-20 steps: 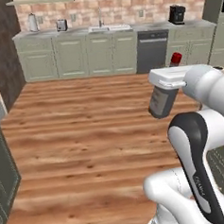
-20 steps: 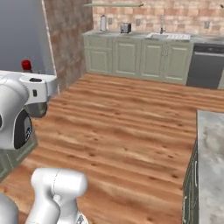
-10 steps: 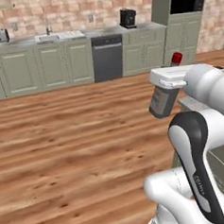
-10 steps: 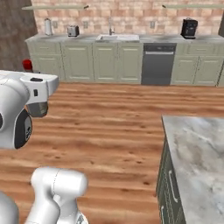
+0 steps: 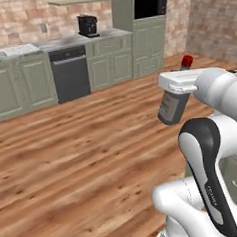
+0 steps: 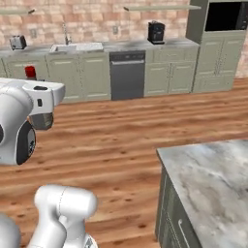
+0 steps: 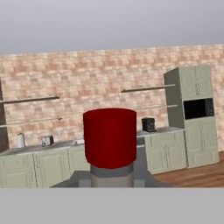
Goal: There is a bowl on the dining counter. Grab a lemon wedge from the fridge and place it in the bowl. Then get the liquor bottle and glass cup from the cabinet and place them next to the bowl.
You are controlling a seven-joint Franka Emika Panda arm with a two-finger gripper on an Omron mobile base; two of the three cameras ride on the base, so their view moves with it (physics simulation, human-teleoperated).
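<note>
My gripper (image 5: 180, 85) is shut on the liquor bottle (image 5: 173, 107), a dark grey bottle with a pale label, held tilted in the air over the wooden floor. Its red cap (image 5: 186, 61) sticks out above the white hand. From the right base view the bottle (image 6: 42, 121) hangs below the hand at the left, with the cap (image 6: 30, 71) above it. The hand view looks along the bottle, so the red cap (image 7: 109, 138) sits large in the middle. The dining counter (image 6: 218, 169), marble-topped, lies at the lower right, apart from the arm. The bowl is out of view.
Sage-green base cabinets run along the brick back wall with a dark dishwasher (image 6: 127, 75), a sink (image 6: 76, 47), a toaster (image 6: 18, 42) and a coffee machine (image 5: 88, 25). A tall oven unit (image 5: 150, 3) stands at the right end. Open wooden floor (image 5: 68, 159) lies between.
The whole scene has slid left in both base views, so the base has turned right. More of the dining counter now shows. The bottle stays in the same grip.
</note>
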